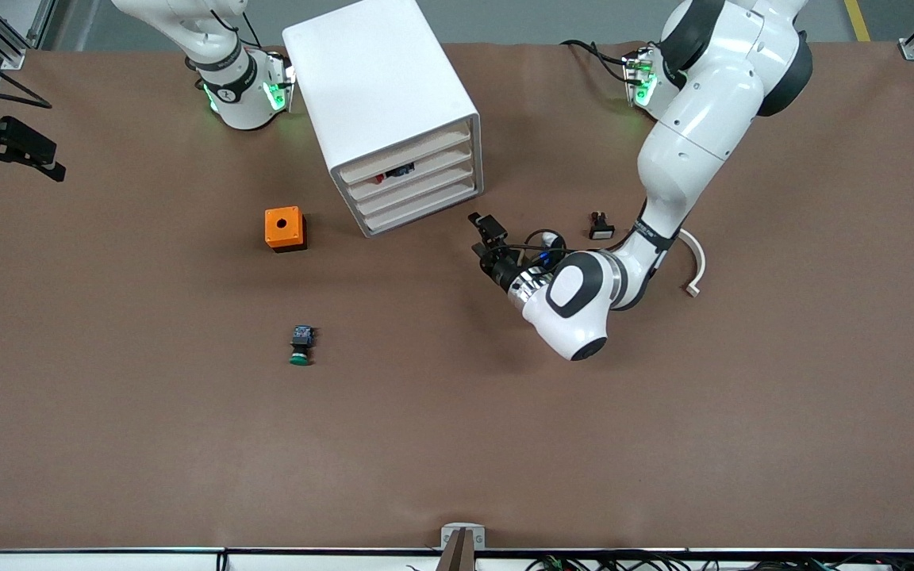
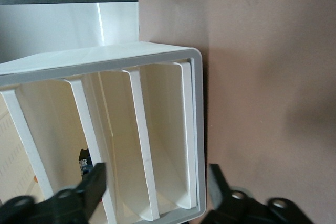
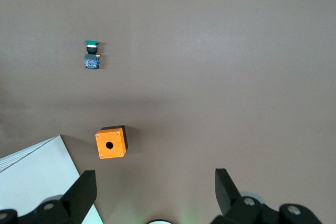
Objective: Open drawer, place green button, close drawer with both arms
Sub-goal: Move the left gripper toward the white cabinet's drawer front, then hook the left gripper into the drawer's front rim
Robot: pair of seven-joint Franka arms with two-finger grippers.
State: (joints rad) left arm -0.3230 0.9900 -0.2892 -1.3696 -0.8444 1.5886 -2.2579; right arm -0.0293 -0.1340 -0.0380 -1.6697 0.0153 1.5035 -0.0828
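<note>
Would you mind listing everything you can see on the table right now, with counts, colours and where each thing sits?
cabinet: one, white, four drawers all pushed in, standing toward the robots' bases.
button: one, green cap with black-and-blue body, lying on its side, nearer to the front camera than the orange cube.
orange cube: one, round hole on top, beside the cabinet toward the right arm's end.
black switch: one, white cap, beside the cabinet toward the left arm's end.
white curved piece: one, near the left arm.
table: one, brown cover.
left gripper: black, jaws apart, right in front of the drawers.
right gripper: black, open, over the table off to the side of the orange cube; waiting.
</note>
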